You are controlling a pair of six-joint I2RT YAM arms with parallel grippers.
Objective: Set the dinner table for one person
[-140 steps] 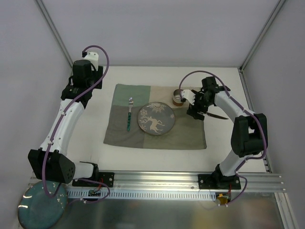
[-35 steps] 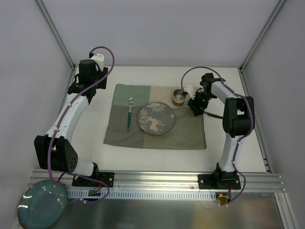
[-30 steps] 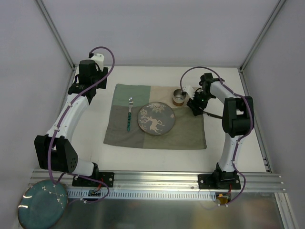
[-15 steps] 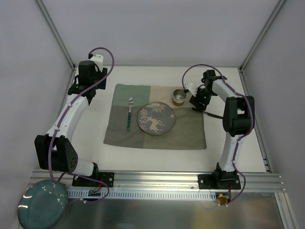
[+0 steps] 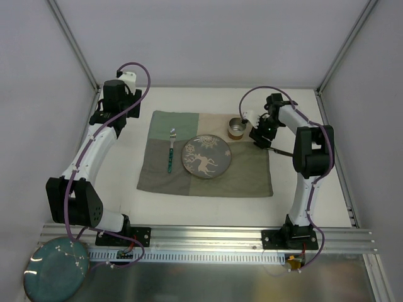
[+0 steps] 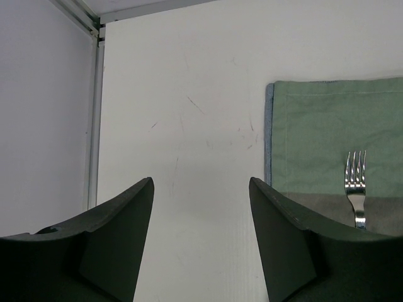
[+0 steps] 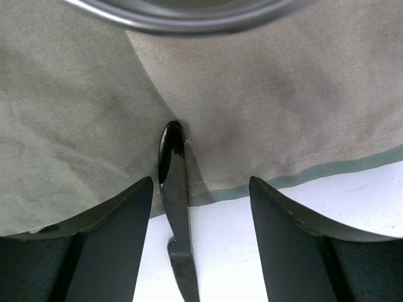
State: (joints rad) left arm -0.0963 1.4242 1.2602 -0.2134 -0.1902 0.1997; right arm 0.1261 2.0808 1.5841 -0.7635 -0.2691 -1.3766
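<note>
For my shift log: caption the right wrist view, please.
Open right pincer over a dark knife lying across the mat edge, cup rim beyond.

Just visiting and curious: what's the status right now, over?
Left jaws open, empty, over dinner table. Right jaws open over knife, not gripping. Knife lies partly on mat, partly off. Nothing blocking.

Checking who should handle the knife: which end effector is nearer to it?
Right. The right end effector hangs directly over the knife, open around it, at the right edge of the mat. The left end effector is far off, beyond that mat's far-left corner.
</note>
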